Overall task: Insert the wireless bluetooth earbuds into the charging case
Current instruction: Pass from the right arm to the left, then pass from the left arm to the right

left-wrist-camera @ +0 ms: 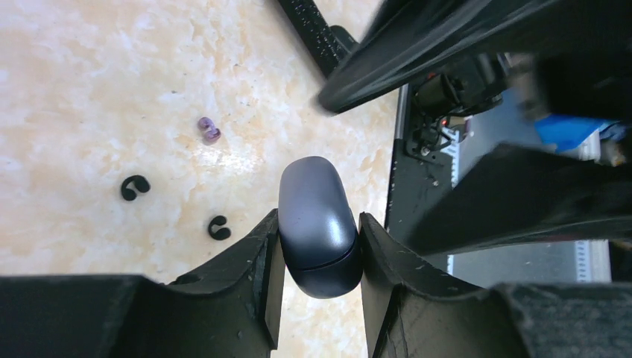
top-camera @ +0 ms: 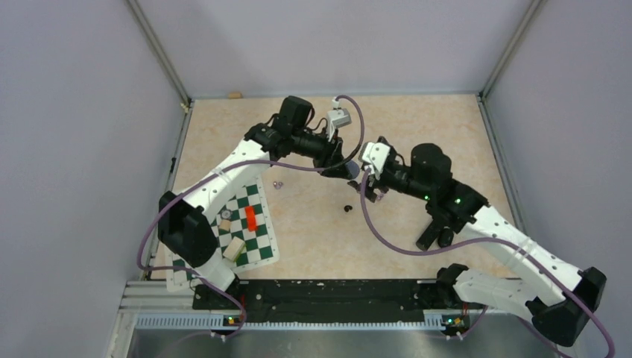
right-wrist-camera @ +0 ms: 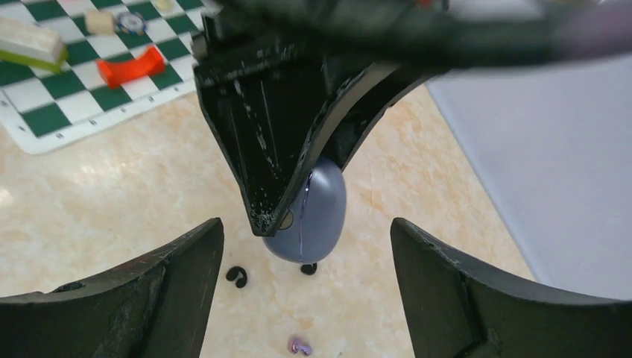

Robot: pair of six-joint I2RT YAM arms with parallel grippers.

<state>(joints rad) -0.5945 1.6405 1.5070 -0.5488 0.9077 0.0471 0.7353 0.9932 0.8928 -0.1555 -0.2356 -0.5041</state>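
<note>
Charging case [left-wrist-camera: 317,216], lid shut, is pinched by the left end effector [left-wrist-camera: 318,224] above the counter [left-wrist-camera: 74,74], well right of the checkered mat [top-camera: 257,242]. Right end effector [right-wrist-camera: 305,227] hangs spread, empty. Lilac earbud [left-wrist-camera: 209,130] lies nearer the mat.

A pale marbled surface [top-camera: 417,134] — a green-checked mat [top-camera: 262,250] lies flat at its left edge. Out in the middle, one lilac earbud [left-wrist-camera: 209,130] and two small black hooks [left-wrist-camera: 135,187] — none touching.
</note>
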